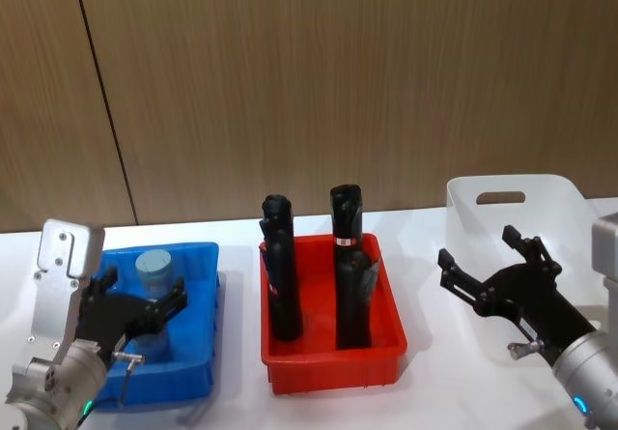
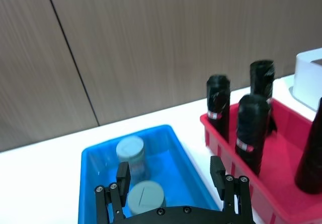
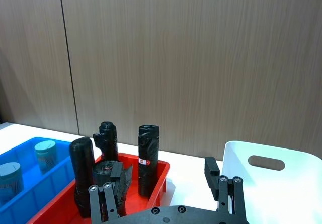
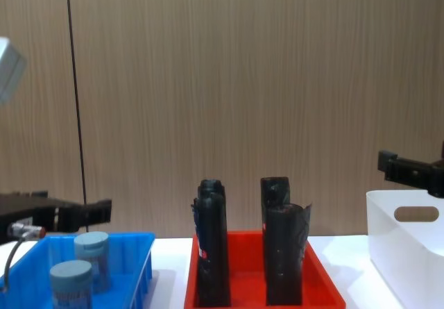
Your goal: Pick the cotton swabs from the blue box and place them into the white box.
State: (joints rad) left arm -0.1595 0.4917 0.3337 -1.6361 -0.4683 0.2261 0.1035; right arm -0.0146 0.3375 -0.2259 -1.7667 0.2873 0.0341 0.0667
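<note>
Two cotton swabs jars with grey-blue lids stand in the blue box [image 1: 198,256] at the left. The far jar [image 1: 154,268] shows in the head view. In the left wrist view the near jar [image 2: 146,197] lies below my left gripper [image 2: 170,176], with the far jar [image 2: 131,151] beyond it. My left gripper [image 1: 140,300] hovers open over the box and holds nothing. At the right, my right gripper [image 1: 483,251] is open and empty above the white box [image 1: 560,193]. From the side, both jars [image 4: 91,250] [image 4: 71,281] stand upright in the blue box [image 4: 142,253].
A red tray [image 1: 386,338] with tall black rolls [image 1: 348,266] stands between the two boxes. The rolls rise well above the tray walls. A wooden wall runs behind the white table [image 1: 241,401].
</note>
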